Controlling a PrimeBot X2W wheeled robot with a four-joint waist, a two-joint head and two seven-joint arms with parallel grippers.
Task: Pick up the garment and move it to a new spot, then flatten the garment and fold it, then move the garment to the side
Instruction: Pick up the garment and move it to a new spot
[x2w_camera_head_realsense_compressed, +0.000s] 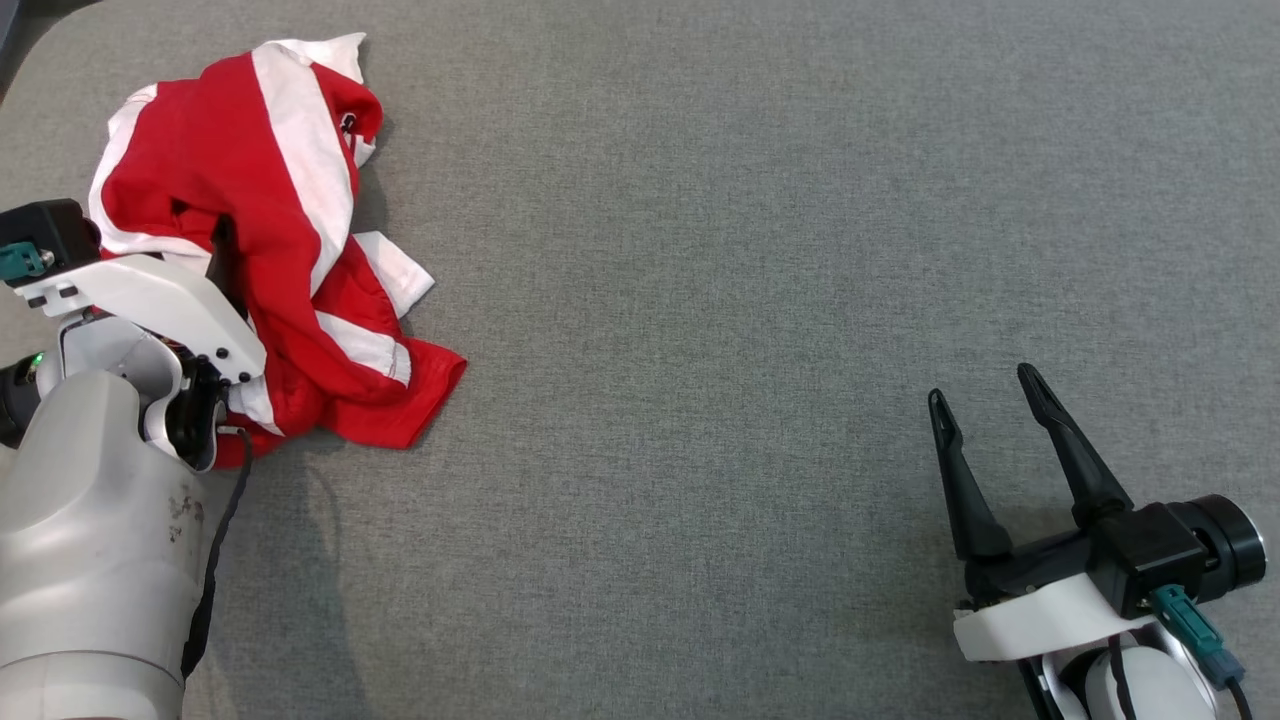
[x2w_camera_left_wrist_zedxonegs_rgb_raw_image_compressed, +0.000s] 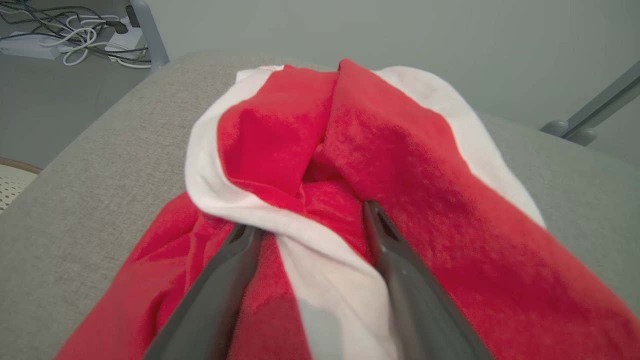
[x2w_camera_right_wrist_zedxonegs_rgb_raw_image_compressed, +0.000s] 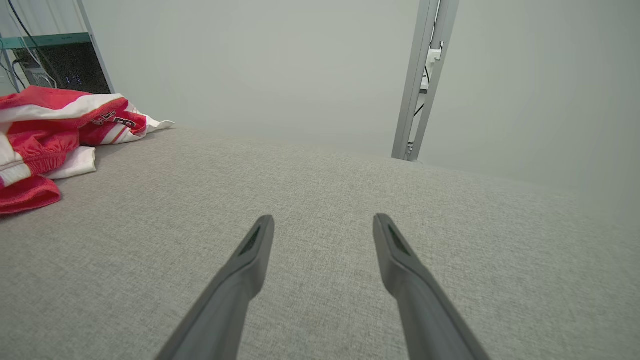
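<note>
A crumpled red garment (x2w_camera_head_realsense_compressed: 290, 250) with white bands lies at the far left of the grey cloth-covered table (x2w_camera_head_realsense_compressed: 750, 300). My left gripper (x2w_camera_head_realsense_compressed: 225, 265) is pushed into its near side, one dark finger showing among the folds. In the left wrist view the left gripper (x2w_camera_left_wrist_zedxonegs_rgb_raw_image_compressed: 307, 222) is open, its fingers (x2w_camera_left_wrist_zedxonegs_rgb_raw_image_compressed: 235, 255) spread with a white band of the garment (x2w_camera_left_wrist_zedxonegs_rgb_raw_image_compressed: 400, 165) lying between them. My right gripper (x2w_camera_head_realsense_compressed: 982, 383) rests open over bare table at the lower right, far from the cloth. The right wrist view has the right gripper (x2w_camera_right_wrist_zedxonegs_rgb_raw_image_compressed: 324, 219) with nothing between its fingers and the garment (x2w_camera_right_wrist_zedxonegs_rgb_raw_image_compressed: 45, 130) at far left.
The table's rounded far-left corner (x2w_camera_left_wrist_zedxonegs_rgb_raw_image_compressed: 165, 65) lies just beyond the garment, with cables (x2w_camera_left_wrist_zedxonegs_rgb_raw_image_compressed: 75, 35) on the floor behind it. A metal post (x2w_camera_right_wrist_zedxonegs_rgb_raw_image_compressed: 420, 80) stands past the far edge. Wide grey surface stretches between the two grippers.
</note>
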